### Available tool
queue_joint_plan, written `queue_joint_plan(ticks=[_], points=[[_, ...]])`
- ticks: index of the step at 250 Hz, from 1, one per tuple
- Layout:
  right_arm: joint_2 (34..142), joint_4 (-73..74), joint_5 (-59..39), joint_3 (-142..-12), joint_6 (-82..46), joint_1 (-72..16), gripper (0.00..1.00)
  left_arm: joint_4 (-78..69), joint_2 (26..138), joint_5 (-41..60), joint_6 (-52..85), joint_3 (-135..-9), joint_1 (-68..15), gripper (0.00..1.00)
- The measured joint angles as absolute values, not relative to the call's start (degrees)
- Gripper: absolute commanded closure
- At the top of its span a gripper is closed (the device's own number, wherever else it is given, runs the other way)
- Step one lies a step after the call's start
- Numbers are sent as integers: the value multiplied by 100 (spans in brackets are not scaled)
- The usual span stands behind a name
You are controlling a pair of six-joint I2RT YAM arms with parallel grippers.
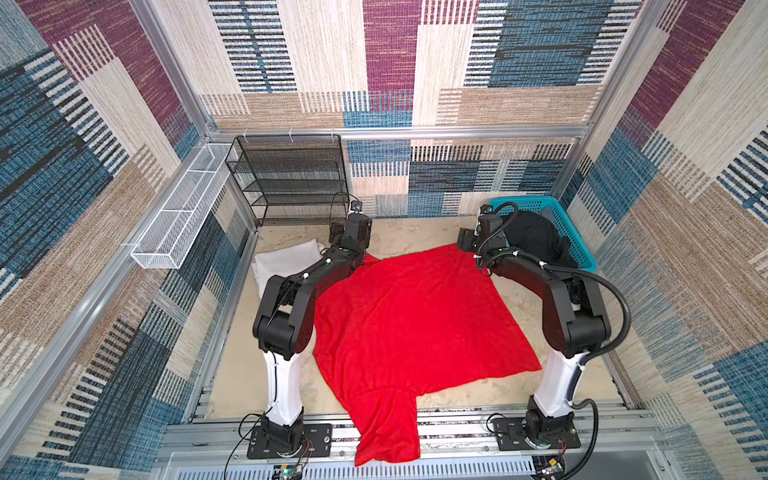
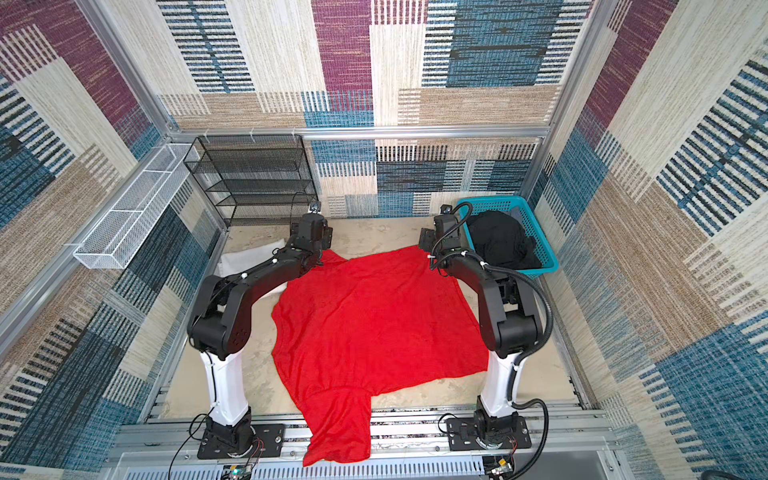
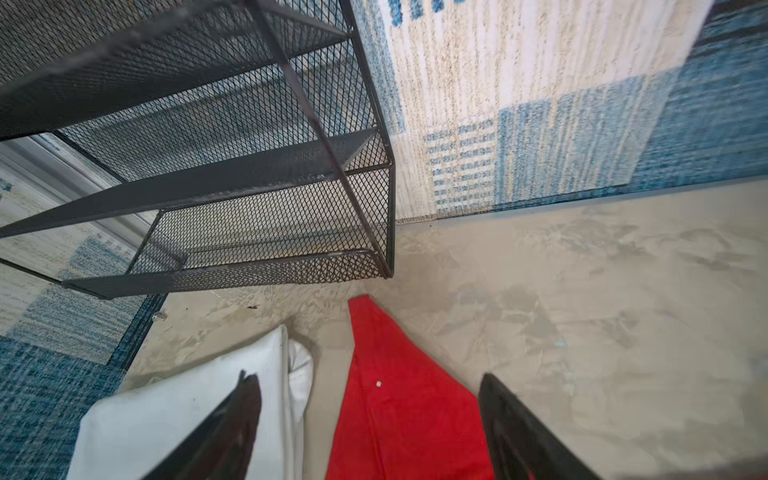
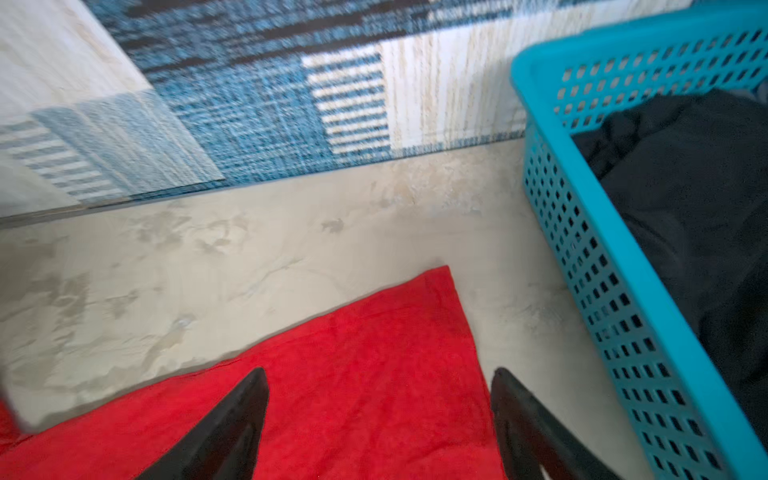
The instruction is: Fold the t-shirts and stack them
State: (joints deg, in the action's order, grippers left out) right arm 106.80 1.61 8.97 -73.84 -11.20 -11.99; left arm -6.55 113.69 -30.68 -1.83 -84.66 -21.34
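A large red t-shirt (image 1: 415, 316) (image 2: 374, 316) lies spread flat across the table (image 1: 415, 232), and one part of it hangs over the front edge. My left gripper (image 3: 368, 378) is open just above the shirt's far left corner (image 3: 399, 415), holding nothing. My right gripper (image 4: 379, 370) is open above the far right corner (image 4: 353, 374), also holding nothing. A folded white t-shirt (image 1: 286, 257) (image 3: 166, 415) rests at the far left, beside the left arm. A black t-shirt (image 1: 536, 237) (image 4: 685, 187) sits crumpled in the teal basket (image 1: 523, 200) (image 4: 582, 208).
A black mesh shelf rack (image 1: 291, 178) (image 3: 249, 166) stands at the back left against the wall. On the left wall hangs a white wire basket (image 1: 178, 220). The teal basket stands in the back right corner, close to the right wrist. Patterned walls enclose the table.
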Motion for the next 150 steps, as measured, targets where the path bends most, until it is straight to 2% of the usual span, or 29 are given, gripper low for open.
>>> queue_joint_plan(ticks=[31,76,106,150], points=[[10202,121,440,-6646,-1133,-1435,15,38,11142,-2711,239,-8412,-2134,27],[9817,-43,-274,-5588,-1398,-1719,13,886,11432,-2202,1022,-8326,-1999,45],[9668,-8,-707,-5092,-1553,-1824,12,1212,11826,-1999,1494,-8468,-1804,48],[9629,14,-819,-4834,-1643,-1800,12,1319,12241,-1741,1933,-8670,-1645,52]])
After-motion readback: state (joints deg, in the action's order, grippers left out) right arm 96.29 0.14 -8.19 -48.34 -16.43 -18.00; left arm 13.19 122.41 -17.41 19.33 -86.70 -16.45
